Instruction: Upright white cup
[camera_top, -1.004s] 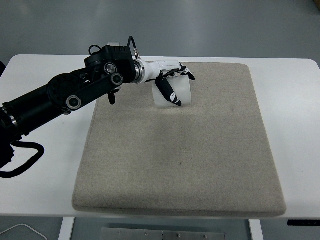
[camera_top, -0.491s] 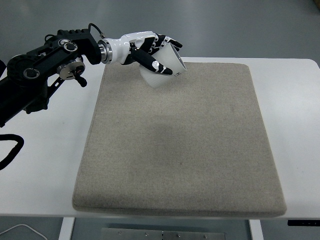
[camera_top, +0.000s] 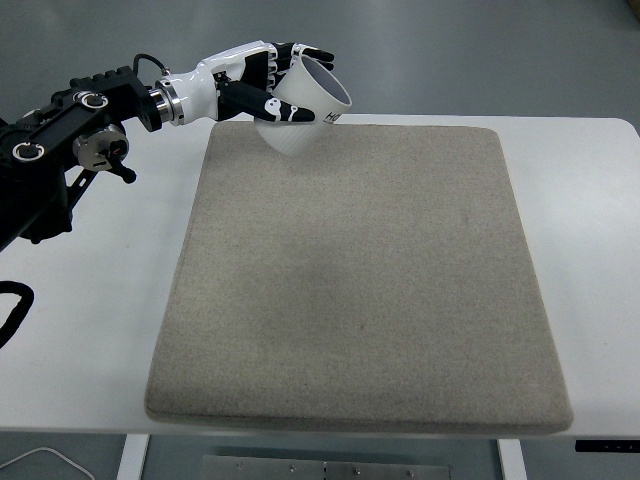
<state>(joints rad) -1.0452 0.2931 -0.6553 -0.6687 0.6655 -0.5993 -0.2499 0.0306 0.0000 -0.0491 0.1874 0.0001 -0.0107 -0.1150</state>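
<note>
A white cup (camera_top: 305, 108) hangs in the air above the far left corner of the beige mat (camera_top: 360, 280). It is tilted, with its open mouth facing up and to the right. My left hand (camera_top: 265, 85) is shut on the cup, its black-and-white fingers (camera_top: 255, 101) wrapped around the cup's side. The black left arm (camera_top: 70, 140) comes in from the left edge. The right arm is out of view.
The beige mat covers most of the white table (camera_top: 90, 330). Bare table strips run along the left and right sides. A black cable (camera_top: 15, 310) loops at the left edge.
The left hand lifted the cup off the mat, drew it up and to the left, and turned its mouth from facing sideways to facing up-right. The arm pulled back toward the left.
</note>
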